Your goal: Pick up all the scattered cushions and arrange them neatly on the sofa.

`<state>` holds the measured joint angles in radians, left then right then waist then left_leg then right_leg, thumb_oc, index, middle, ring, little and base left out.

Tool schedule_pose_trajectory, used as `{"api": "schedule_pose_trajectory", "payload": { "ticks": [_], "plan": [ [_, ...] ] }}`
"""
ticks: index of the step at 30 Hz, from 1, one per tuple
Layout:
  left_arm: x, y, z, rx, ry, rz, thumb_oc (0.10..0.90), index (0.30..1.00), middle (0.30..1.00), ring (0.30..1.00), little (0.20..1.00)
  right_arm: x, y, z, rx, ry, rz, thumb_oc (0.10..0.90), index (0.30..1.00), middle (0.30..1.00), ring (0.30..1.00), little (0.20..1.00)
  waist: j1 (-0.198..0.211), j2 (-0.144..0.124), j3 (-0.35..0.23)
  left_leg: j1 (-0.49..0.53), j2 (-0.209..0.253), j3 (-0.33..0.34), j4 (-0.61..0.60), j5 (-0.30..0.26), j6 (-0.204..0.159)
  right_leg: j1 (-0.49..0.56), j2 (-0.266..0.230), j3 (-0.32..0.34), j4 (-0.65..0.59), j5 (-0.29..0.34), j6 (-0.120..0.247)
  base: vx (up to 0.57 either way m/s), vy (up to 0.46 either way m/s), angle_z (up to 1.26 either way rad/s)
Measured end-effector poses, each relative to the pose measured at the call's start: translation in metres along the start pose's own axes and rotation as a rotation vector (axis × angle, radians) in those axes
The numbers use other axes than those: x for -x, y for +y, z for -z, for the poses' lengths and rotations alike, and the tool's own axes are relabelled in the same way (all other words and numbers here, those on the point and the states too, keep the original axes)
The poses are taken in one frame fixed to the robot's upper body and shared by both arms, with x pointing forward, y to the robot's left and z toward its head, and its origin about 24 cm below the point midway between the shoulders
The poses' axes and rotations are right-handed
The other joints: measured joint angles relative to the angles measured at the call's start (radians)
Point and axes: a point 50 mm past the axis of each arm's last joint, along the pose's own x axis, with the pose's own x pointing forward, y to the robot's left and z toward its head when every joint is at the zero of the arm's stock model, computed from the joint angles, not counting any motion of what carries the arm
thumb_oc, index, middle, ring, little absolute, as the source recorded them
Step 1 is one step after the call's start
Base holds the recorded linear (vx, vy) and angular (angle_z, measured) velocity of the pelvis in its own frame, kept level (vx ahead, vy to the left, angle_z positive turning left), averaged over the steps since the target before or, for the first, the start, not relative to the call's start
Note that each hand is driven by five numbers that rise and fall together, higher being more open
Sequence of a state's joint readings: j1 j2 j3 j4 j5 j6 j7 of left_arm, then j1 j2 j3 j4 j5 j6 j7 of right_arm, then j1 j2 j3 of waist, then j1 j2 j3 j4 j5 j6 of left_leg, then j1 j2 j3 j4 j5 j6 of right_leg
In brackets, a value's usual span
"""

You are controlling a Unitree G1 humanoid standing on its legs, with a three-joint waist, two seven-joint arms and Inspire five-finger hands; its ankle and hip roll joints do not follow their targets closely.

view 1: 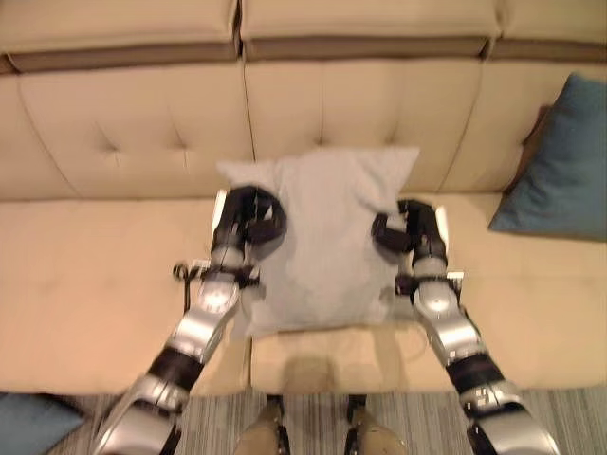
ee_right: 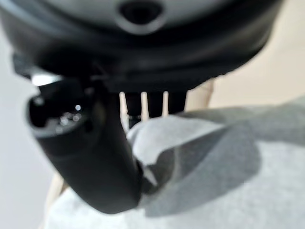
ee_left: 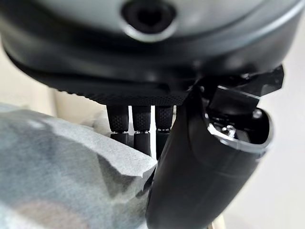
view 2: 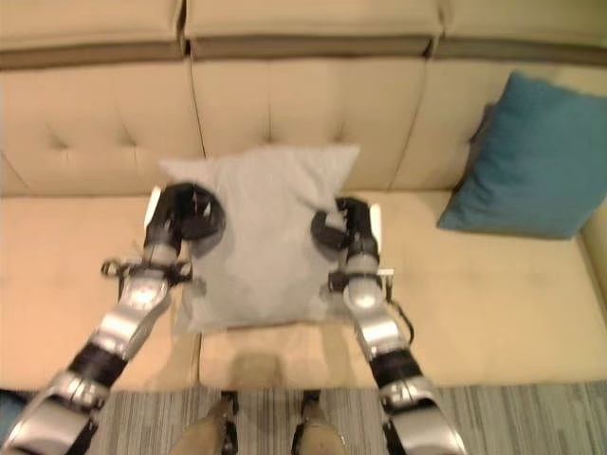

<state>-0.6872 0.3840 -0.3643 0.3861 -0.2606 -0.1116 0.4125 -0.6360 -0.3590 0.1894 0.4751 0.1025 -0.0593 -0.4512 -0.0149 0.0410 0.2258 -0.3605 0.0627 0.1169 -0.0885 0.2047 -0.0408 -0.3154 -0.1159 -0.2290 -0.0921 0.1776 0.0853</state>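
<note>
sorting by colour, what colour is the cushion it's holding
Light grey cushion, clearest in the right eye view.

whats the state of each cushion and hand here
grey cushion: lying on the sofa seat, top edge against the backrest, pinched at both sides
left hand: shut on grey cushion
right hand: shut on grey cushion
blue cushion: propped against the backrest, untouched

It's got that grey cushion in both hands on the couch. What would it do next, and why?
Probably let go. The grey cushion already leans on the sofa backrest, pinched by the left hand and right hand. A teal cushion lies on the floor.
</note>
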Motion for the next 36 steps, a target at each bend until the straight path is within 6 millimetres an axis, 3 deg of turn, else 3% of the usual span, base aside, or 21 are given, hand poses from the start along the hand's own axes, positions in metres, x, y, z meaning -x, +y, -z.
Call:
{"api": "schedule_pose_trajectory", "payload": {
  "ticks": [1,3,8,18,23,24,25,28,32,36],
  "plan": [
    [-0.008,0.000,-0.012,-0.015,-0.053,-0.051,0.400,0.300,0.300,0.300,0.300,-0.009,0.000,-0.012,0.015,-0.045,0.038,0.400,0.300,0.300,0.300,0.300,0.000,0.009,0.006,-0.028,0.004,0.001,0.000,0.013,0.001,-0.029,0.005,0.001,0.000,0.011,-0.007,-0.09,0.022,-0.07],
    [-0.011,0.002,-0.016,-0.032,-0.087,-0.089,0.400,0.300,0.300,0.300,0.300,-0.011,-0.001,-0.017,0.045,-0.077,0.060,0.400,0.300,0.300,0.300,0.300,0.000,0.009,0.006,-0.040,0.009,0.001,0.000,0.013,0.001,-0.042,0.008,0.005,0.000,0.010,-0.009,-0.04,0.012,-0.05],
    [-0.034,0.005,-0.044,-0.066,-0.170,-0.161,0.400,0.300,0.300,0.300,0.300,-0.032,-0.005,-0.061,0.073,-0.226,0.126,0.400,0.300,0.300,0.300,0.300,-0.002,0.010,0.006,-0.102,0.011,0.008,0.000,0.014,0.000,-0.108,0.008,0.011,0.001,0.016,-0.016,0.00,0.005,-0.03],
    [-0.043,0.006,-0.060,-0.125,-0.245,-0.266,0.400,0.300,0.300,0.300,0.300,-0.038,-0.001,-0.090,0.137,-0.371,0.212,0.400,0.300,0.300,0.300,0.300,-0.001,0.010,0.006,-0.131,0.011,-0.017,0.001,0.014,0.000,-0.125,0.006,-0.011,0.001,0.016,-0.016,0.00,-0.008,0.06],
    [-0.071,0.013,-0.097,-0.230,-0.326,-0.293,0.400,0.300,0.300,0.300,0.300,-0.054,0.000,-0.121,0.164,-0.442,0.267,0.400,0.300,0.300,0.300,0.300,-0.001,0.003,0.010,-0.213,0.010,-0.019,0.001,0.015,0.000,-0.205,0.005,-0.009,0.001,0.016,-0.016,0.00,-0.006,0.02],
    [-0.074,0.013,-0.102,-0.240,-0.333,-0.296,0.755,0.832,0.832,0.832,0.832,-0.055,0.000,-0.123,0.173,-0.451,0.271,0.800,0.900,0.900,0.900,0.900,-0.002,-0.002,0.013,-0.220,0.010,-0.019,0.001,0.015,0.000,-0.213,0.005,-0.009,0.001,0.016,-0.016,0.00,0.000,0.00],
    [-0.080,0.013,-0.102,-0.289,-0.320,-0.295,0.800,0.900,0.900,0.900,0.900,-0.059,0.003,-0.120,0.221,-0.441,0.263,0.800,0.900,0.900,0.900,0.900,-0.007,-0.004,0.014,-0.220,0.010,-0.020,0.001,0.015,0.000,-0.214,0.005,-0.009,0.001,0.016,-0.016,0.00,0.000,0.00],
    [-0.089,0.017,-0.112,-0.350,-0.324,-0.299,0.800,0.900,0.900,0.900,0.900,-0.070,0.004,-0.126,0.327,-0.440,0.236,0.800,0.900,0.900,0.900,0.900,-0.015,-0.005,0.015,-0.233,0.010,-0.019,0.001,0.015,0.000,-0.227,0.004,-0.010,0.001,0.016,-0.016,0.00,0.000,0.00],
    [-0.090,0.020,-0.133,-0.305,-0.389,-0.311,0.800,0.900,0.900,0.900,0.900,-0.073,-0.006,-0.134,0.341,-0.453,0.232,0.800,0.900,0.900,0.900,0.900,-0.025,-0.006,0.016,-0.263,0.011,-0.017,0.001,0.015,0.000,-0.259,0.006,-0.007,0.001,0.016,-0.016,0.00,-0.004,-0.01],
    [-0.086,0.022,-0.131,-0.234,-0.382,-0.313,0.800,0.900,0.900,0.900,0.900,-0.073,-0.010,-0.133,0.354,-0.446,0.212,0.800,0.900,0.900,0.900,0.900,-0.027,-0.006,0.016,-0.261,0.011,-0.017,0.001,0.015,0.000,-0.258,0.005,-0.007,0.001,0.016,-0.016,0.00,0.000,0.00]
  ]
}}
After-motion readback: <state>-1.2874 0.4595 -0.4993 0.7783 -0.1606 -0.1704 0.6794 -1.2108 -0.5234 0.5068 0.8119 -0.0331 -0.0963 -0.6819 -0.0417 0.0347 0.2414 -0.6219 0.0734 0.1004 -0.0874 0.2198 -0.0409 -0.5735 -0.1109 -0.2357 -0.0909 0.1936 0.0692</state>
